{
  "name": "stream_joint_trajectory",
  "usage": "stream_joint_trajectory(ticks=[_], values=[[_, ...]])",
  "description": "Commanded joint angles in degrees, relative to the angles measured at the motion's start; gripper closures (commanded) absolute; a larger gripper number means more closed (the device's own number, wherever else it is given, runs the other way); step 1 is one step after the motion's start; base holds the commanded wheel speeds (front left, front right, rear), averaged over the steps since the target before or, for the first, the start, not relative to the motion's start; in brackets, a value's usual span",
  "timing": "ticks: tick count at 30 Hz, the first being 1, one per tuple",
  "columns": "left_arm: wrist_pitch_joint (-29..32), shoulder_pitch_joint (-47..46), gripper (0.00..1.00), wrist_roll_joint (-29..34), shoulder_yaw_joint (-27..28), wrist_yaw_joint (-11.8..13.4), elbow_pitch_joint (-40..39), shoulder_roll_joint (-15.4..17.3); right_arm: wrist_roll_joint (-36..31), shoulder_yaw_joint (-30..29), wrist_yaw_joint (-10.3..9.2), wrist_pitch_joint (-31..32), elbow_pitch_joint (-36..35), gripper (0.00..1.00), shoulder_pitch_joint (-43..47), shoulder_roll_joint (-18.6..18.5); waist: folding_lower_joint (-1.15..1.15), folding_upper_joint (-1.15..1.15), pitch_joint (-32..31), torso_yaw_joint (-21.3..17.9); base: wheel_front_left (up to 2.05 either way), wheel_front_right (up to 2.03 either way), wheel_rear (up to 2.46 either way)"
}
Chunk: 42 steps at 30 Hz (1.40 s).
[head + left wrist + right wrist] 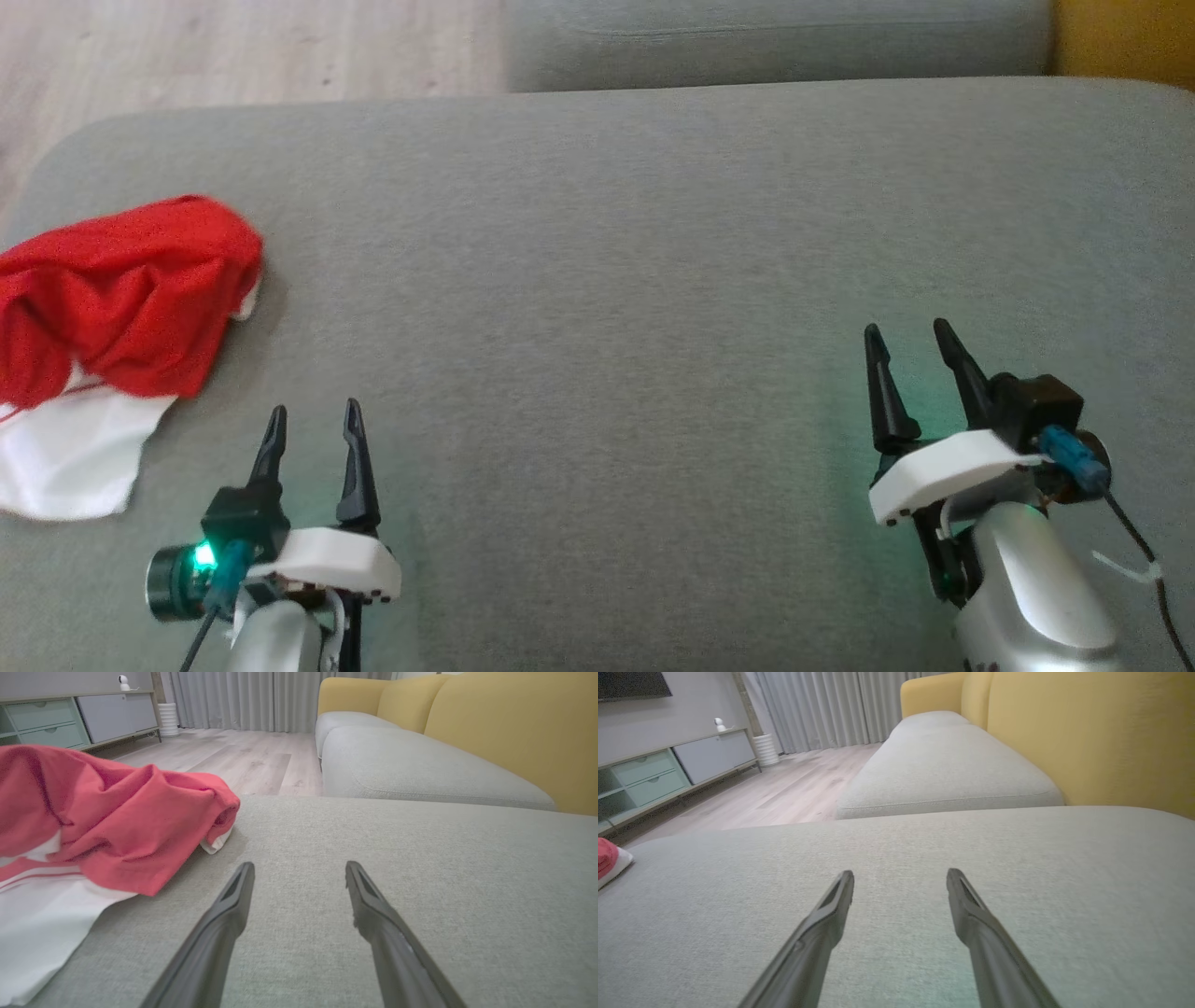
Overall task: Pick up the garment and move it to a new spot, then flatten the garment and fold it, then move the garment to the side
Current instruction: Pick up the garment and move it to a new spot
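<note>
Left gripper (pixel 315 408): jaws spread wide with nothing between them, low over the near-left part of the grey cushion (pixel 607 233), fingertips pointing to the far side.

Right gripper (pixel 906 327): jaws equally wide and empty, at the near right, well apart from the garment.

Garment (pixel 121 299): one, red and white, lying in a crumpled heap at the cushion's left edge. The red part is bunched on top and the white part spills toward the near side. It lies just left of the left gripper, apart from it and touched by neither gripper.

Grey cushion: bears the garment, with a broad bare stretch across its middle and right.

Surroundings: a second grey cushion (pixel 775 37) beyond, a yellow backrest (pixel 514 732) at the far right, pale wood floor (pixel 233 47) at the far left, and a low cabinet (pixel 70 718) and curtains (pixel 243 700) farther off.

Progress, as judged: nothing is done yet. Pick-up, move, flattening, folding and setting aside all remain.
</note>
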Motion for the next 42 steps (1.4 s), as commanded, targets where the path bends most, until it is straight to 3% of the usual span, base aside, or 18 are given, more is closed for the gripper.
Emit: stream_joint_trajectory(ticks=[1,13,19,24,30,34,42], values=[[-0.6,-1.2,0.0,-0.5,1.8,0.5,-1.9,0.5,-0.6,1.9,0.23,-0.8,-1.8,0.0,-1.5,0.0,0.0,0.0,0.4,2.4,0.0,0.0,0.0],[-0.6,1.5,0.0,-1.8,3.3,1.4,-2.2,0.5,-0.2,8.1,0.23,-0.8,-1.3,0.0,-1.6,0.0,0.0,0.0,1.8,20.4,0.0,0.0,0.0],[-0.6,3.3,0.0,-2.6,5.7,1.7,-2.7,0.5,1.0,12.3,0.23,-0.8,-1.2,0.0,-2.3,0.0,0.0,0.0,2.6,25.1,0.0,0.0,0.0],[-0.6,3.2,0.0,-3.1,8.2,1.1,-3.6,0.5,1.1,14.1,0.23,-0.8,-0.5,0.0,-3.3,0.0,0.0,0.0,4.1,24.6,0.0,0.0,0.0],[-0.6,-1.6,0.0,-2.3,12.7,-1.3,-8.3,0.8,-0.4,13.3,0.23,-0.8,0.2,0.0,-5.0,0.0,0.0,0.0,7.5,22.8,0.0,0.0,0.0],[-0.6,-7.7,0.0,-1.5,15.2,-4.1,-8.6,2.9,-2.2,12.6,0.23,-0.8,-0.2,0.0,-6.2,0.0,0.0,0.0,10.8,21.3,0.0,0.0,0.0],[-0.6,-22.7,0.0,-2.1,13.3,-6.7,2.3,9.9,-3.2,13.9,0.23,-0.8,-2.4,0.0,-8.8,-0.9,0.0,0.0,16.9,17.4,0.0,0.0,0.0]])
